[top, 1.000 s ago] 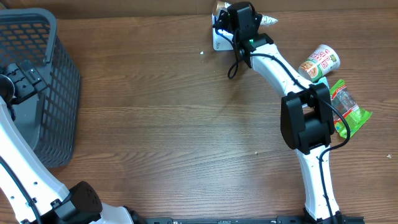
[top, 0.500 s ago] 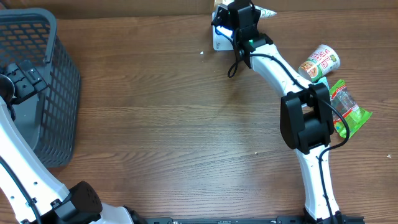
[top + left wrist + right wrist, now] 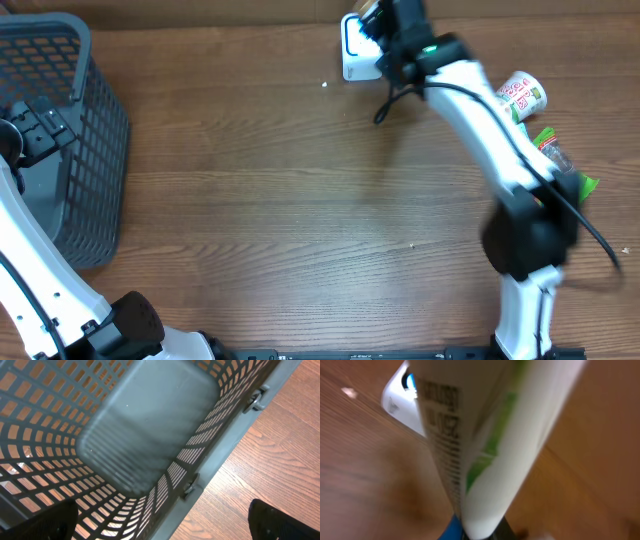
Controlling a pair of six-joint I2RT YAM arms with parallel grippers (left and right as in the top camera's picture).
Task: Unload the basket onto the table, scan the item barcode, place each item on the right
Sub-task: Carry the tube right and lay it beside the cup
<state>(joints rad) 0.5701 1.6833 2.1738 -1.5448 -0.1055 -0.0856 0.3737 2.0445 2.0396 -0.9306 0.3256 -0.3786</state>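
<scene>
Grey plastic mesh forms the basket (image 3: 95, 150) at the left edge of the wooden table (image 3: 250, 200). The left gripper (image 3: 165, 522) hangs over its opening with the jaws spread wide and holding nothing, and the left wrist view looks down onto the basket's floor. At the far edge, right of centre, a white scanner (image 3: 352, 52) with a small blue light sits on the table. The right gripper (image 3: 390, 22) is just beside it on the right, clenched on the narrow end of the item (image 3: 480, 435) — a white package with green patches and black print, blurred in the right wrist view. The item reaches away from the jaws, with the scanner just past it on the left of that view — whether they touch I cannot tell. Farther right, a red, white and green cup (image 3: 520, 95) lies on its side. A green packet (image 3: 548, 138) lies near it, partly under the right arm.
</scene>
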